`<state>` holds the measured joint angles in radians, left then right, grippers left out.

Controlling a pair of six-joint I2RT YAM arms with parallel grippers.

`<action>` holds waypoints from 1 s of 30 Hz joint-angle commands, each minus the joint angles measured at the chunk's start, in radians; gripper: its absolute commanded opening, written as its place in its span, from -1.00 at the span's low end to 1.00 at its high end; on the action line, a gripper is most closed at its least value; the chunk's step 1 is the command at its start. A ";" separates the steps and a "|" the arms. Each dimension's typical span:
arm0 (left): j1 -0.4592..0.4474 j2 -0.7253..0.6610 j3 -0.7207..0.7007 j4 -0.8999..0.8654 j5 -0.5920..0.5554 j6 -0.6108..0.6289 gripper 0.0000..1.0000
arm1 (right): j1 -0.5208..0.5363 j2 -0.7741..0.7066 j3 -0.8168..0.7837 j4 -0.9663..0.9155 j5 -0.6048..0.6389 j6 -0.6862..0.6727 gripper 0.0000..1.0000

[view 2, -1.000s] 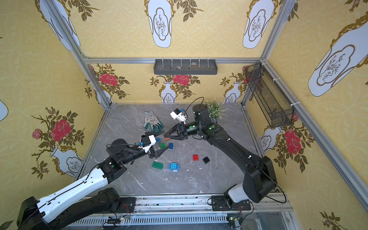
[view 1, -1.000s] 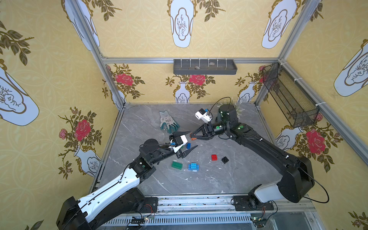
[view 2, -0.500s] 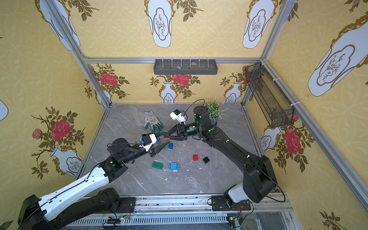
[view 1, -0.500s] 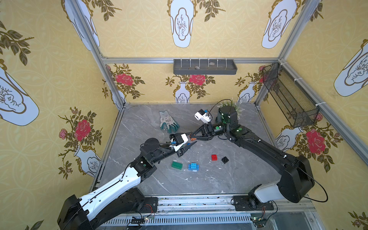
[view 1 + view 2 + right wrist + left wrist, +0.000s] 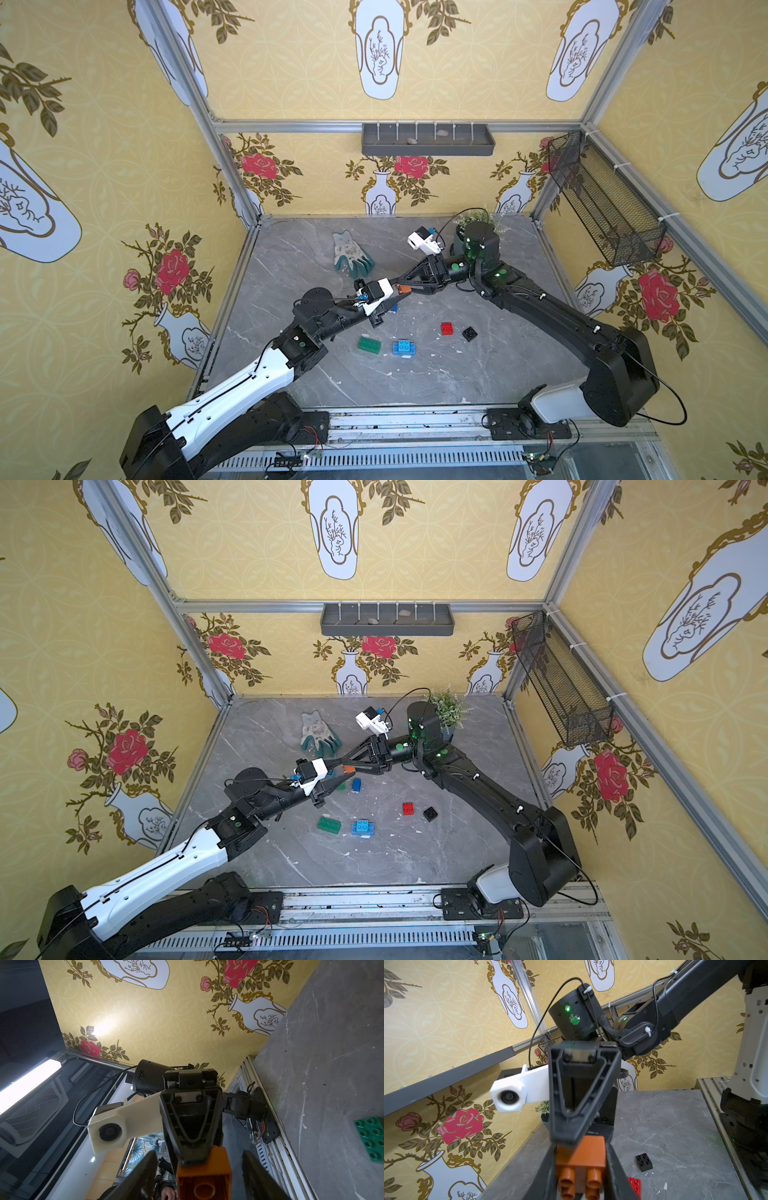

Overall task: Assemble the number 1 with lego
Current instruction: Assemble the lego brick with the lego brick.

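An orange-brown lego brick (image 5: 402, 287) hangs above the table's middle, between the two arms. My left gripper (image 5: 581, 1167) is shut on it, its fingers pressing both sides, studs facing the left wrist camera. My right gripper (image 5: 199, 1167) is open: its jaws stand apart from the brick (image 5: 204, 1172) with a gap on each side. On the table lie a long green brick (image 5: 369, 345), a blue and light-blue stack (image 5: 404, 347), a red brick (image 5: 447, 328) and a black brick (image 5: 469, 333). Small green (image 5: 341, 786) and blue (image 5: 356, 784) bricks lie under the grippers.
A grey-green glove (image 5: 351, 259) lies at the back of the table. A potted plant (image 5: 449, 710) stands at the back right behind the right arm. A mesh basket (image 5: 606, 208) hangs on the right wall. White flecks dot the marble.
The left gripper closed on the orange-brown brick. The right gripper, shut on that brick before, has opened.
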<state>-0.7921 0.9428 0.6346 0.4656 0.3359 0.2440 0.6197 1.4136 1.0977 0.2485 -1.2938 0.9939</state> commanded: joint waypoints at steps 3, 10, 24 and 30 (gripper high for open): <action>-0.005 -0.012 0.035 -0.170 -0.023 0.058 -0.65 | -0.145 -0.114 0.002 -0.218 0.246 -0.203 0.68; -0.097 0.109 0.274 -0.819 -0.102 0.268 -0.69 | -0.363 -0.181 0.026 -0.758 0.677 -0.442 0.61; -0.246 0.458 0.609 -1.392 -0.281 0.192 -0.64 | -0.462 -0.176 0.012 -0.968 0.912 -0.511 0.55; -0.248 0.628 0.743 -1.545 -0.248 0.183 -0.65 | -0.481 -0.183 0.023 -0.982 0.913 -0.533 0.55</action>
<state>-1.0397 1.5188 1.3411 -0.9474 0.0792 0.4435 0.1425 1.2362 1.1110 -0.7109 -0.3992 0.4889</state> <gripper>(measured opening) 0.321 0.772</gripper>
